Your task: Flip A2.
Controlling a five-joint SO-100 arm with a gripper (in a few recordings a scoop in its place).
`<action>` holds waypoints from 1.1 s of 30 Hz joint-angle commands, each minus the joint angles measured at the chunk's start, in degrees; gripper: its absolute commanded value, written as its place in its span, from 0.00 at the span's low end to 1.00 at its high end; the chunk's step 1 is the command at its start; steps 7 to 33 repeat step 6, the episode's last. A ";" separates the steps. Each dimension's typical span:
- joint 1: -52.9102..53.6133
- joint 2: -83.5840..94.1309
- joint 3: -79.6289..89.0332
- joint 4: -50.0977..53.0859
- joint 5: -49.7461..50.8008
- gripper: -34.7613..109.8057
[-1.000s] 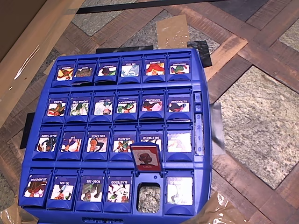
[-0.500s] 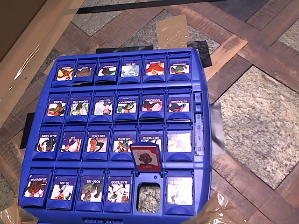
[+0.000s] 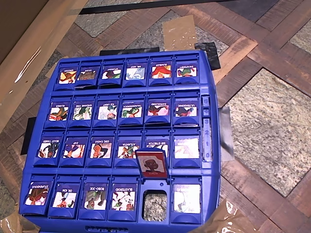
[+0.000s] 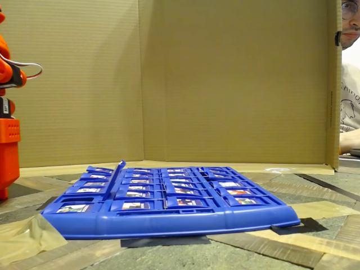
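In the overhead view, the small blue-framed flip tile A2 [image 3: 95, 196] lies flat in the bottom row of the blue plastic game board [image 3: 208, 145], third from the left. Its tiny label reads roughly "ROBO-", with the last letters hard to make out. Up and to its right, a red tile with a dark-haired face [image 3: 151, 164] stands upright. In the fixed view the orange robot arm [image 4: 8, 135] is cut off by the left edge, so I cannot tell how its fingers stand or whether they hold anything.
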 commanded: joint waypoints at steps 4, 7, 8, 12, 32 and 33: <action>0.00 0.09 0.26 -0.18 -0.44 0.24; 0.00 0.09 0.26 -0.18 -0.44 0.24; 0.00 0.09 0.26 -0.18 -0.44 0.24; 0.00 0.09 0.26 -0.18 -0.44 0.24; 0.00 0.09 0.26 -0.18 -0.44 0.24; 0.00 0.09 0.26 -0.18 -0.44 0.24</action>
